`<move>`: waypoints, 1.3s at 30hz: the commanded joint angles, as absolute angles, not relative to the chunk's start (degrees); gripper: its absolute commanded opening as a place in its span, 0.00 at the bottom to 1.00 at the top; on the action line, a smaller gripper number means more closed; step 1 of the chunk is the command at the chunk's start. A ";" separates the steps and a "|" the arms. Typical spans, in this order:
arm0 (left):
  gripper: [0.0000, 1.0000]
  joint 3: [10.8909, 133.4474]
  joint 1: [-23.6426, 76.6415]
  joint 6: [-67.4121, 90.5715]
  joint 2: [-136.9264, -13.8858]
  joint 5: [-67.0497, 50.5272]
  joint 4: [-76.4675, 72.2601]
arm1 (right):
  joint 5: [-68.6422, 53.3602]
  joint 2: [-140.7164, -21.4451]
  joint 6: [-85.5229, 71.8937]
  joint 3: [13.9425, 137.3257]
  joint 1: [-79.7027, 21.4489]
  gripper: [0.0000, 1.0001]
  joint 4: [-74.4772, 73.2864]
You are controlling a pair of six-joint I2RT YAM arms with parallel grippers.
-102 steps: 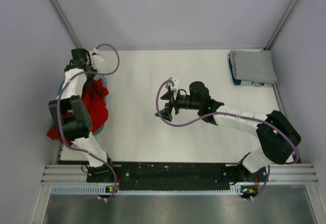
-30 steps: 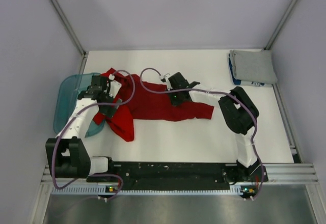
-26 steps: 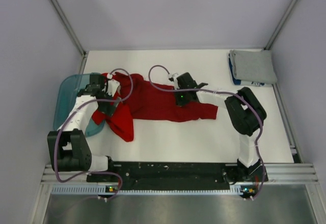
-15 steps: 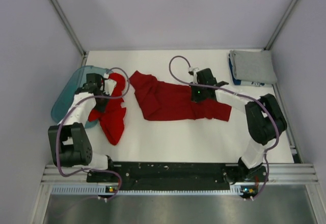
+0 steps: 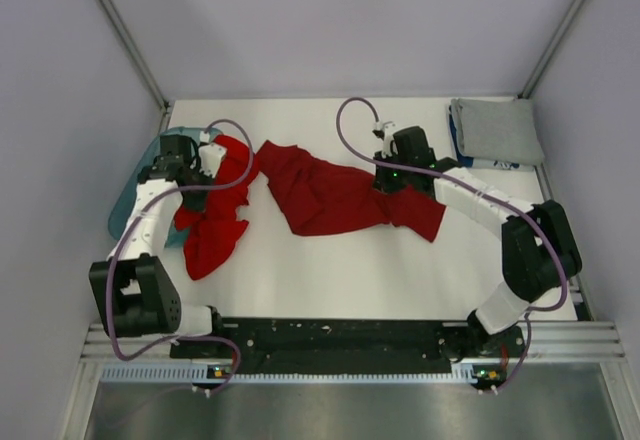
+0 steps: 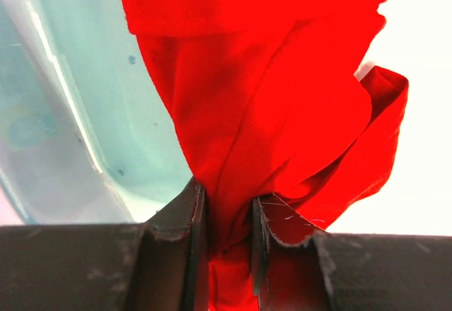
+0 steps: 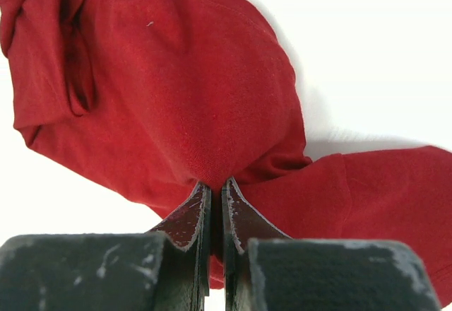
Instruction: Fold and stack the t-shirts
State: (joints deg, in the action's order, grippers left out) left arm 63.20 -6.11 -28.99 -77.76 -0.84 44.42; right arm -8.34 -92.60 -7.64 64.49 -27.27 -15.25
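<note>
Ideally one red t-shirt point(image 5: 330, 198), pinched by the right gripper point(image 7: 212, 187), is spread flat, the other t-shirt point(image 6: 268, 106), clamped by the left gripper point(image 6: 226, 196), held apart.

Left arm point(image 5: 146, 225) and right arm point(image 5: 472, 200) wear white link shells, bulky black joint housings, looping purple cables point(image 5: 340, 120); the fingers point(image 6: 173, 233) are scuffed matte black.

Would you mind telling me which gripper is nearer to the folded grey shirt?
The right. The right gripper sits left of the grey shirt, clamped on a red shirt; the left gripper is across the table beside the teal tub.
</note>
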 commanded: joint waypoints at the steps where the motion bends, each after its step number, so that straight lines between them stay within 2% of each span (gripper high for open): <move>1: 0.17 62.32 -6.24 -27.86 -81.99 -4.12 43.07 | -10.11 -90.53 -7.21 63.72 -27.51 0.00 -14.06; 2: 0.29 61.88 -6.33 -27.69 -82.70 -5.09 42.72 | -10.11 -90.53 -7.21 63.37 -27.51 0.00 -14.06; 5: 0.43 61.52 -6.33 -26.98 -84.19 -6.24 41.84 | -10.11 -90.35 -7.12 62.84 -27.51 0.00 -14.06; 12: 0.51 64.07 -6.33 -26.19 -82.80 -6.77 42.72 | -9.84 -90.09 -6.68 62.05 -27.51 0.00 -14.06; 14: 0.57 63.99 -6.33 -26.02 -81.22 -6.86 41.58 | -9.76 -90.18 -6.42 62.14 -27.51 0.00 -13.98; 16: 0.69 63.63 -6.33 -26.63 -80.25 -7.12 40.70 | -9.84 -90.35 -6.24 62.31 -27.51 0.00 -14.15; 18: 0.69 63.54 -6.33 -26.98 -80.77 -6.86 40.96 | -9.93 -90.44 -6.15 62.31 -27.51 0.00 -14.06; 20: 0.67 63.63 -6.33 -26.72 -81.91 -5.37 41.39 | -9.93 -90.35 -6.07 62.23 -27.51 0.00 -14.15; 22: 0.60 63.81 -6.33 -26.63 -82.79 -5.10 42.01 | -9.84 -90.35 -5.98 62.14 -27.51 0.00 -14.06; 25: 0.33 64.51 -6.33 -26.37 -83.23 -6.41 42.97 | -9.67 -90.35 -5.89 61.88 -27.51 0.00 -14.15; 26: 0.26 64.86 -6.42 -26.11 -83.23 -6.59 43.24 | -9.75 -90.35 -5.80 61.79 -27.51 0.00 -14.15; 27: 0.24 65.39 -6.33 -25.93 -83.06 -7.11 43.76 | -9.76 -90.26 -5.80 61.79 -27.51 0.00 -14.06; 29: 0.25 67.14 -6.33 -25.40 -82.01 -8.17 45.43 | -9.76 -90.35 -5.71 61.79 -27.51 0.00 -14.15; 30: 0.30 68.19 -6.33 -25.31 -81.57 -8.70 46.14 | -9.84 -90.35 -5.71 61.70 -27.51 0.00 -14.06; 33: 0.50 69.96 -6.33 -25.40 -79.98 -8.88 46.93 | -9.67 -90.53 -5.45 61.70 -27.51 0.00 -14.15; 35: 0.52 70.05 -6.33 -26.36 -79.63 -8.53 46.76 | -9.67 -90.61 -5.54 61.70 -27.42 0.00 -14.15; 36: 0.39 70.14 -6.42 -26.54 -79.80 -8.35 47.02 | -9.67 -90.53 -5.54 61.70 -27.51 0.00 -14.15; 37: 0.20 70.48 -6.24 -26.80 -79.98 -8.44 47.98 | -9.67 -90.44 -5.45 61.61 -27.51 0.00 -14.15; 38: 0.07 70.75 -6.24 -26.98 -80.33 -8.70 48.86 | -9.49 -90.35 -5.45 61.61 -27.51 0.00 -14.24; 39: 0.04 71.01 -6.33 -27.24 -80.59 -8.79 49.65 | -9.41 -90.18 -5.36 61.52 -27.51 0.00 -14.24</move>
